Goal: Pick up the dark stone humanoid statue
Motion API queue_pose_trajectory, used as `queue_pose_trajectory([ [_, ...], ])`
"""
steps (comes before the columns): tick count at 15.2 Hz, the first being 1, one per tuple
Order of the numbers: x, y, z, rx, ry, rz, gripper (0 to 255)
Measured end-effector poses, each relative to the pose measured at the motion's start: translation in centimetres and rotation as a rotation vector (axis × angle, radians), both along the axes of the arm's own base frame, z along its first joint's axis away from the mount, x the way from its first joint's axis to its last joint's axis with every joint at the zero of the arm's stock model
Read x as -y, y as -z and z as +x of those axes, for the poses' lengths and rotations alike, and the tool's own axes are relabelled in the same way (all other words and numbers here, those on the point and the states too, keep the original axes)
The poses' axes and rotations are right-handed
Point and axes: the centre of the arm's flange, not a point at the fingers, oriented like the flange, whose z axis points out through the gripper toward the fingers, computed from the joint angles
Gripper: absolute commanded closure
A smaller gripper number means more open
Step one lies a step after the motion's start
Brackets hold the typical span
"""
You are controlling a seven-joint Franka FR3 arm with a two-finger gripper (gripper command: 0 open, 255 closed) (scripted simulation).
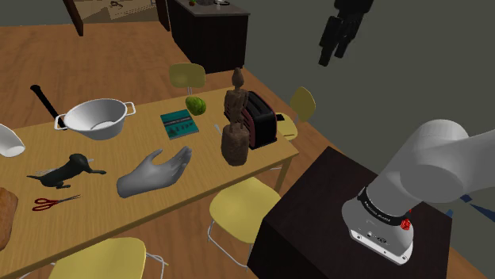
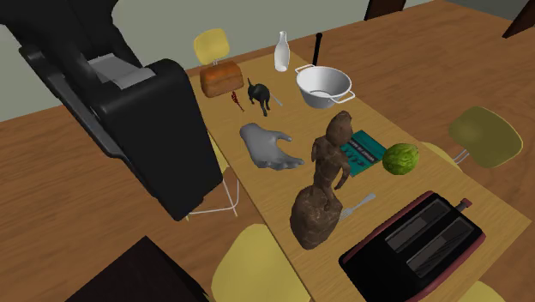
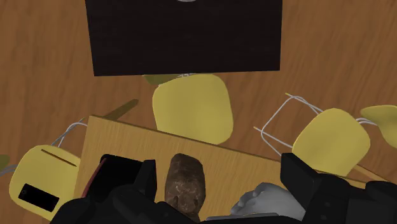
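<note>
Gripper (image 3: 221, 170) spread wide, high over table (image 1: 99, 210), nothing pinched. Statue (image 1: 235, 119) upright on table, just beside toaster (image 1: 262, 119), nr grey hand model (image 1: 155, 173). Green book (image 1: 178, 123) cover print too small to read.

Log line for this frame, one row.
phase: pre-grasp | gripper: open, high above statue | brown statue: upright on table, not held

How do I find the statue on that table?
Find the long wooden table with yellow chairs. At its end, beside the dark toaster, stands the statue. It is a rough brown person shape, taller than everything near it.
</note>
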Motion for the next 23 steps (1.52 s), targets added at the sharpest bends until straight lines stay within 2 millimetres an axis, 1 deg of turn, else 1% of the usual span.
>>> queue_pose_trajectory([
  [1, 0.0, 0.0, 0.0, 0.000, 0.000, 0.000, 0],
  [3, 1.1, 0.9, 0.6, 0.008, -0.041, 0.009, 0],
  [6, 3.3, 3.0, 2.6, 0.028, -0.140, 0.029, 0],
  [8, 4.9, 4.9, 3.7, 0.042, -0.212, 0.043, 0],
  [13, 8.4, 8.9, 7.9, 0.079, -0.393, 0.078, 0],
  [17, 10.5, 11.9, 11.7, 0.108, -0.537, 0.106, 0],
  [19, 11.2, 13.6, 13.8, 0.123, -0.610, 0.120, 0],
  [21, 11.4, 14.8, 16.1, 0.138, -0.682, 0.133, 0],
  [23, 11.9, 16.3, 18.0, 0.152, -0.755, 0.147, 0],
])
